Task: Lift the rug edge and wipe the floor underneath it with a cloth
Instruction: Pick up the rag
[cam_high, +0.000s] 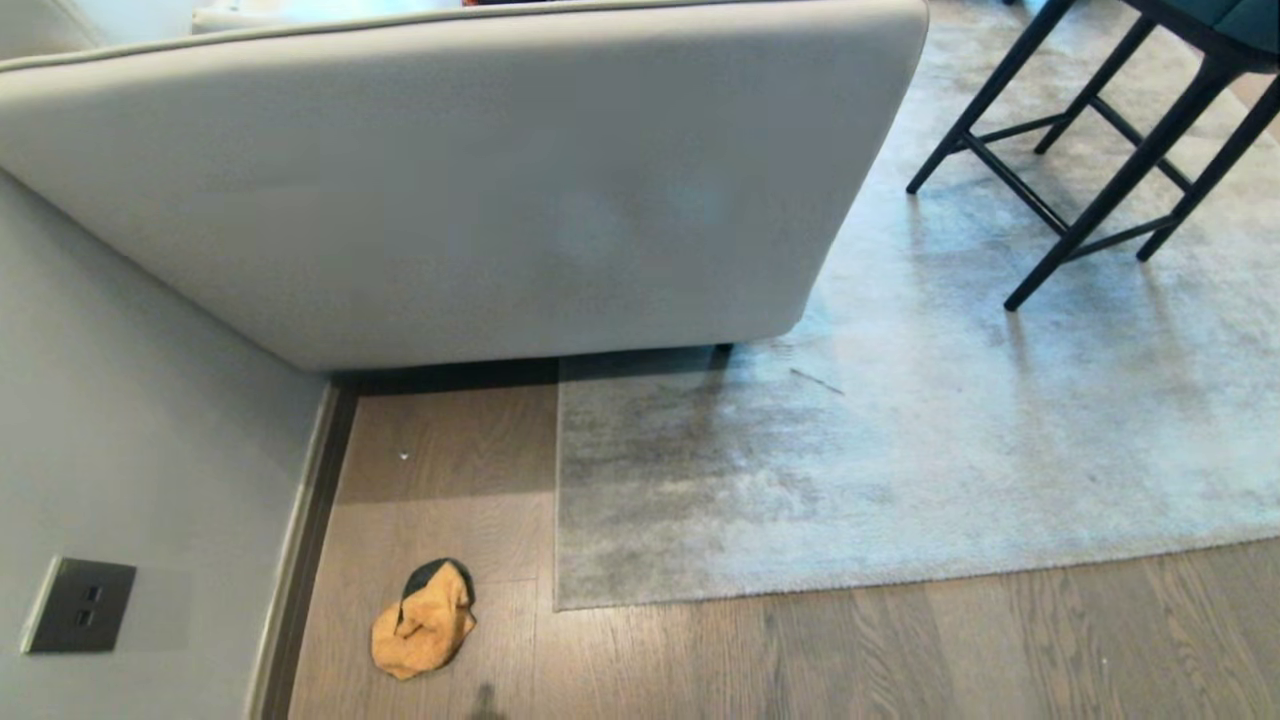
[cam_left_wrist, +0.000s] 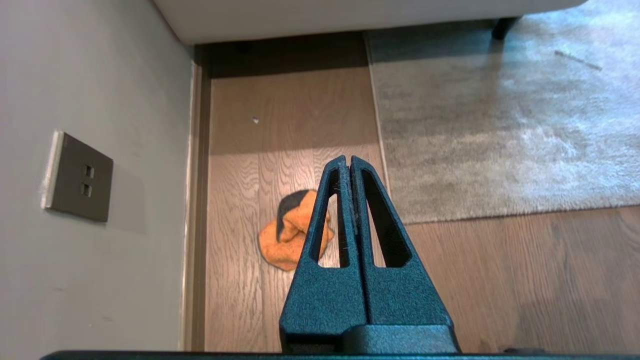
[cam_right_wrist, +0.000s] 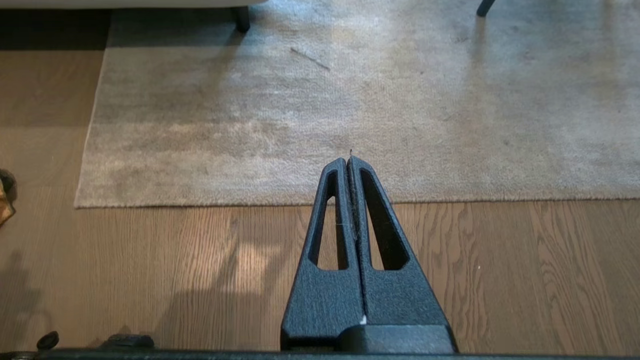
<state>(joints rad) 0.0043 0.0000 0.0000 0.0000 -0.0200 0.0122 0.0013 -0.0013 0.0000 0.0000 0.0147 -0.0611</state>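
Nothing begun: my left gripper (cam_left_wrist: 349, 159) and right gripper (cam_right_wrist: 348, 160), both pressed together and empty, must first fetch the crumpled cloth (cam_high: 424, 620) lying just beside the rug edge (cam_high: 557, 500).

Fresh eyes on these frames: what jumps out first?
The crumpled mustard-and-dark cloth on the wood floor, lying between the wall and the rug edge, not touching the rug. Next, the big pale sofa standing over the rug's far corner, with a black stool on the rug to the right. Both grippers, left and right, hang shut and empty above the floor.
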